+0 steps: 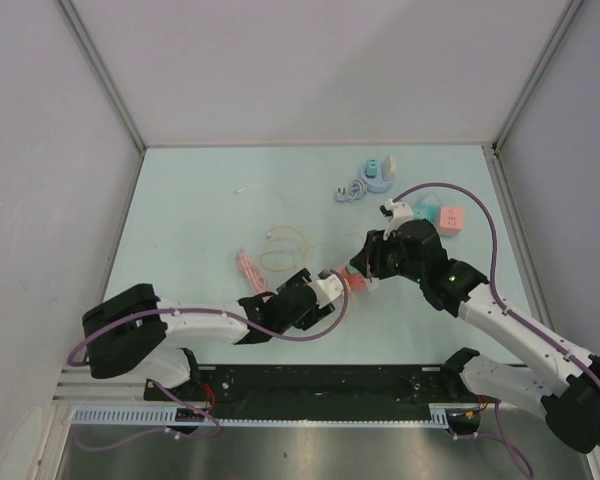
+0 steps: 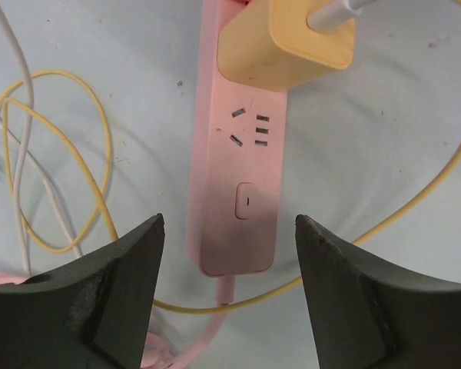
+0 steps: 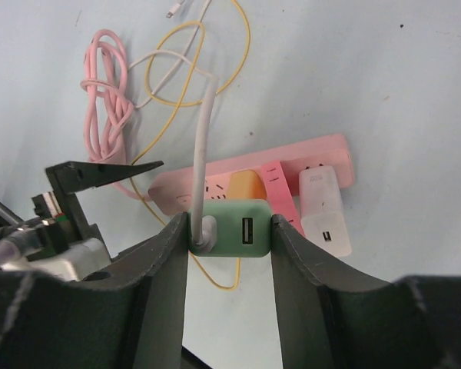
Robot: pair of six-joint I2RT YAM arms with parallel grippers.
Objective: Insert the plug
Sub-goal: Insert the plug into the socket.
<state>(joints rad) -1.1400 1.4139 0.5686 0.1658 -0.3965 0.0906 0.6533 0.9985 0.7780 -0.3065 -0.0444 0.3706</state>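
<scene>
My right gripper (image 3: pixel 230 224) is shut on a green plug (image 3: pixel 238 227), a USB charger block with a white cable (image 3: pixel 202 146) rising from it. It hangs well above the pink power strip (image 3: pixel 323 151), which lies flat on the table. A yellow charger (image 3: pixel 246 186) and a white charger (image 3: pixel 323 209) sit in the strip. In the left wrist view my left gripper (image 2: pixel 230 223) stands open over the strip's switch end (image 2: pixel 234 215), its fingers apart from the strip's sides. Free sockets (image 2: pixel 250 129) show below the yellow charger (image 2: pixel 288 46). From above, both grippers (image 1: pixel 325 290) (image 1: pixel 365 268) meet mid-table.
Loose yellow cable (image 2: pixel 61 154) and white cable (image 2: pixel 23 154) loop beside the strip, with a coiled pink cord (image 3: pixel 107 108) to its left. At the back right lie a blue charger with grey cable (image 1: pixel 375 175), a teal cube (image 1: pixel 427 213) and a pink cube (image 1: pixel 452 220).
</scene>
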